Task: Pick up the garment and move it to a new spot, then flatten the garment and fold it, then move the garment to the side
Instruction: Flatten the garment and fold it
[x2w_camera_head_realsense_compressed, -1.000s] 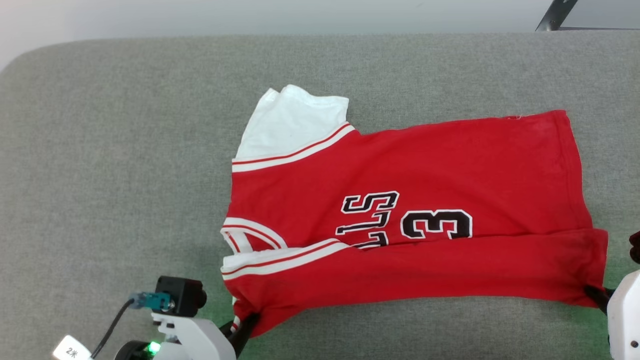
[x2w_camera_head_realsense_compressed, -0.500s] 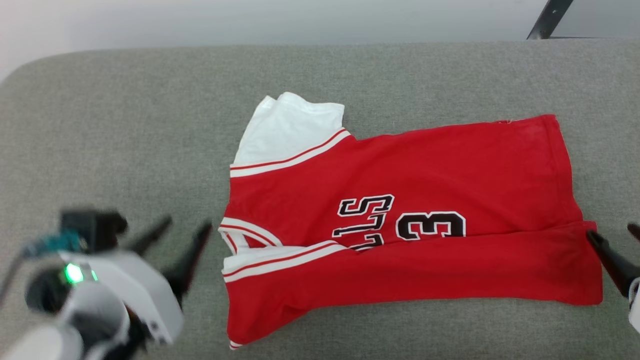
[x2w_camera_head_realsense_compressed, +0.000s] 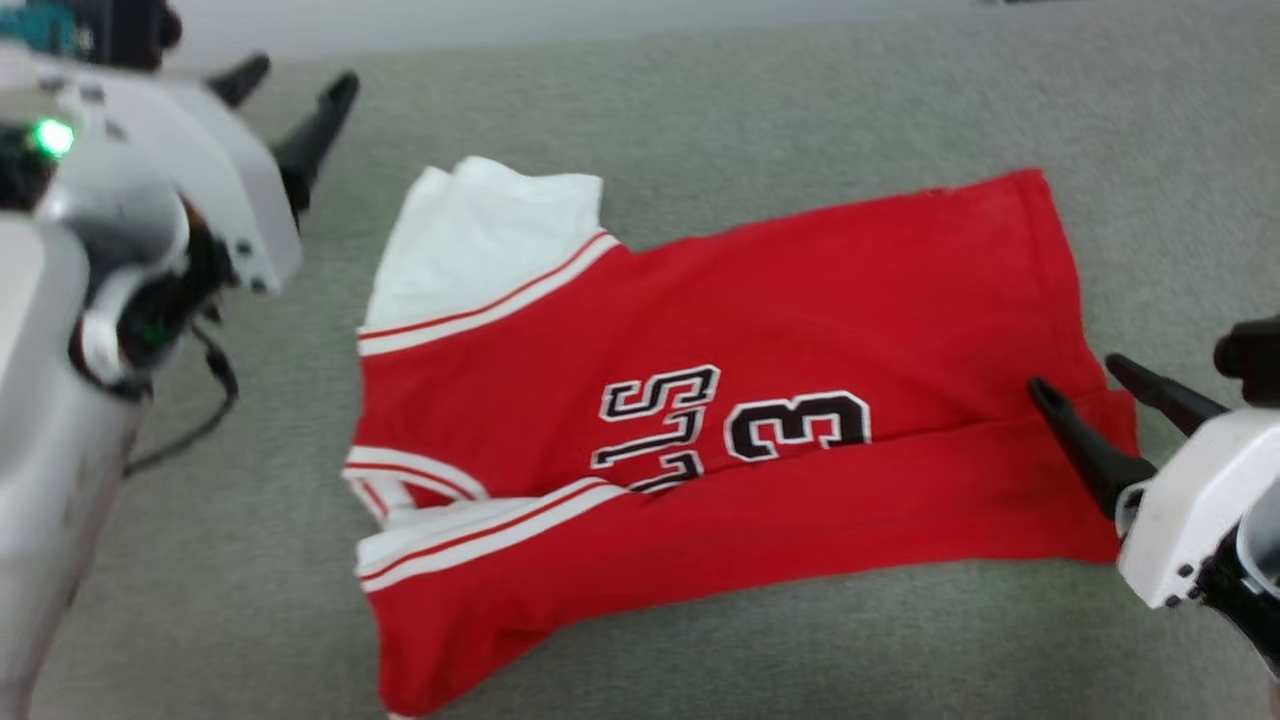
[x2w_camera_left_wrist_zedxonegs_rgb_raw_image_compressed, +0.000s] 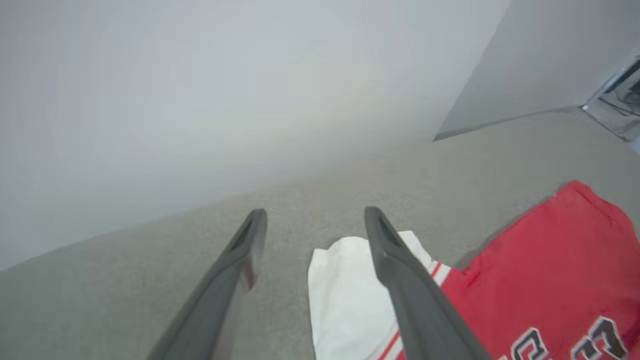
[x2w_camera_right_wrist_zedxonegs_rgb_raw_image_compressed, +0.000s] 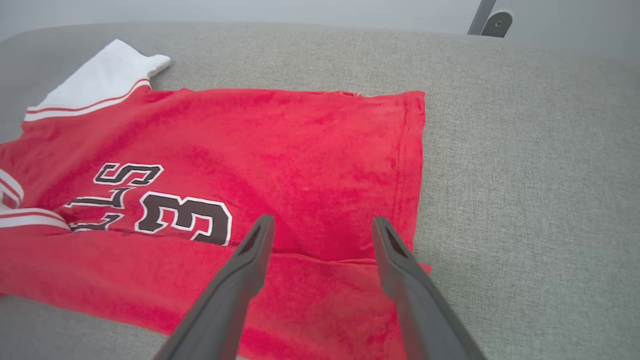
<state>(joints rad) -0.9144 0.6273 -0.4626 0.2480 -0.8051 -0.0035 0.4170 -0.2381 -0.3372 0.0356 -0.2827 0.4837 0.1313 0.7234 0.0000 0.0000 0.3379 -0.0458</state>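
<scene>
Nearest us, our right gripper sits by the right edge of the grey fabric surface, fingers spread wide with nothing between them. Its tips are over the hem end of the red jersey, about where the near strip is folded up over the body. The jersey lies flat across the middle of the surface, collar end to our left, a black-and-white "3" and letters showing just above that fold, and a white sleeve poking toward the far edge. Back at the far left corner our left gripper hangs off the cloth near that sleeve, fingers apart and empty too.
</scene>
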